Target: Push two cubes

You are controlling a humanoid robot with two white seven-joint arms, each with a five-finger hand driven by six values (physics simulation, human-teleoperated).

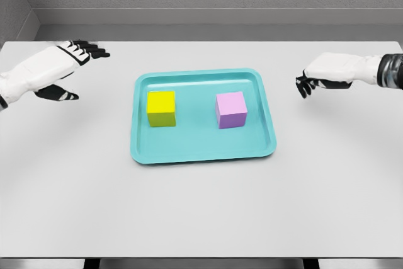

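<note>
1. From my seat nothing looks pushed yet: the yellow cube [161,108] and the pink cube [231,109] both sit inside the teal tray [201,149], well apart from each other, and neither robot hand touches either one.
2. My left robot hand [63,70] hovers over the tabletop [201,212] off the tray's left edge, fingers spread and holding nothing; the dark fingertips reach toward the tray.
3. My right robot hand [324,77] sits off the tray's right edge, clear of the rim, fingers loosely curled downward and empty.
4. I judge the whole task remains: both hands must close the gap, clear the tray's raised rim, and make contact with a cube each.
5. Orientation: the yellow cube stands in the tray's left half, the pink one in the right half, roughly level with one another across the tray.
6. Being cubes, neither has a long axis. Their faces look nearly square to the tray's sides, each turned only slightly, so a flat face meets either hand coming in from the side.
</note>
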